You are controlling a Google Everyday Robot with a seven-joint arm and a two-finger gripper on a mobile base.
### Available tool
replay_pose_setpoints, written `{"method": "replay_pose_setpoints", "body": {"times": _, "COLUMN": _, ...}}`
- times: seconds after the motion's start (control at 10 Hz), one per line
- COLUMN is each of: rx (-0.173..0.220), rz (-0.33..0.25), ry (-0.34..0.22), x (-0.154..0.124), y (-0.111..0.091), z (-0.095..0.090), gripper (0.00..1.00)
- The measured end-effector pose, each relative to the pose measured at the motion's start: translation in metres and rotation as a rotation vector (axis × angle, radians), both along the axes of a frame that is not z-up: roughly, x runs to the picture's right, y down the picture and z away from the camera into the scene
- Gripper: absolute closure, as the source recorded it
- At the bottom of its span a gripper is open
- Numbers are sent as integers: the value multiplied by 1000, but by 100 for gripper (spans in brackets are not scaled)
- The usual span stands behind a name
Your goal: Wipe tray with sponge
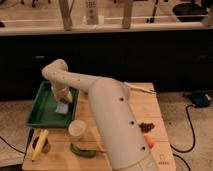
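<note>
The green tray (42, 111) lies at the table's left side. The pale blue-grey sponge (62, 108) is held low in the tray near its right rim. My white arm reaches over the tray, and my gripper (62, 99) is shut on the sponge, holding it. The arm's bulk hides the tray's back right corner.
A pale cup (77, 129) stands just in front of the tray. A green item (81, 150) and a banana (39, 145) lie at the front left. Dark grapes (146, 126) and an orange fruit (150, 141) sit to the right. A white utensil (140, 88) lies at the back.
</note>
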State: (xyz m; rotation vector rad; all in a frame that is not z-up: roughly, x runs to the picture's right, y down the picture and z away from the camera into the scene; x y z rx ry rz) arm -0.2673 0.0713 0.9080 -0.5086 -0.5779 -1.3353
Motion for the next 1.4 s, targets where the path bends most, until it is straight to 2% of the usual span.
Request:
{"method": "replay_pose_setpoints", "body": {"times": 0.2, "rx": 11, "rz": -4, "ry": -8, "x": -14, "y": -4, "z": 10, "gripper": 98}}
{"method": "replay_pose_setpoints", "body": {"times": 0.3, "rx": 11, "rz": -29, "ry": -31, "x": -35, "y": 0, "z": 10, "gripper": 98}}
{"method": "replay_pose_setpoints", "body": {"times": 0.4, "rx": 8, "rz": -52, "ry": -47, "x": -44, "y": 5, "z": 9, "gripper": 98}}
{"method": "replay_pose_setpoints", "body": {"times": 0.7, "rx": -13, "rz": -130, "ry": -95, "x": -57, "y": 37, "z": -10, "gripper": 98}}
{"method": "replay_pose_setpoints", "body": {"times": 0.9, "rx": -17, "rz": -141, "ry": -103, "x": -47, "y": 52, "z": -19, "gripper": 98}}
{"method": "replay_pose_setpoints", "body": {"times": 1.1, "rx": -8, "rz": -120, "ry": -77, "x": -20, "y": 54, "z": -22, "gripper": 98}}
{"method": "replay_pose_setpoints", "body": {"times": 1.3, "rx": 13, "rz": -76, "ry": -35, "x": 5, "y": 39, "z": -15, "gripper": 98}}
{"method": "replay_pose_setpoints", "body": {"times": 1.4, "rx": 21, "rz": -62, "ry": -25, "x": 7, "y": 31, "z": -9, "gripper": 98}}
